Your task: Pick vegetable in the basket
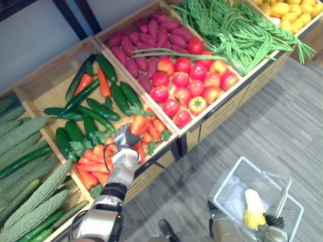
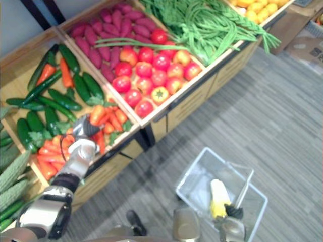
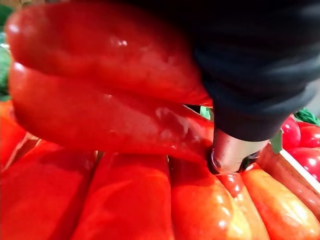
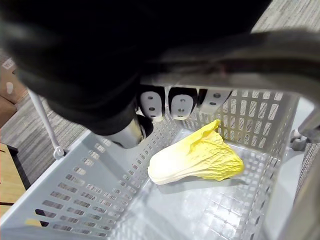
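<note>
Gripping two orange carrots [image 1: 137, 123] in my left hand [image 1: 125, 139], fingers curled round them, just above the carrot pile [image 1: 93, 169] at the near edge of the wooden bin [image 1: 45, 83], with the cucumbers [image 1: 93, 108] just beyond on the far side. My right hand [image 4: 179, 104] is low on the right, fingers hooked tight over the handle [image 1: 283, 197] of the grey plastic basket [image 1: 227, 184], well apart from the bin. A yellow cabbage [image 4: 197, 160] lies on the basket's bottom.
</note>
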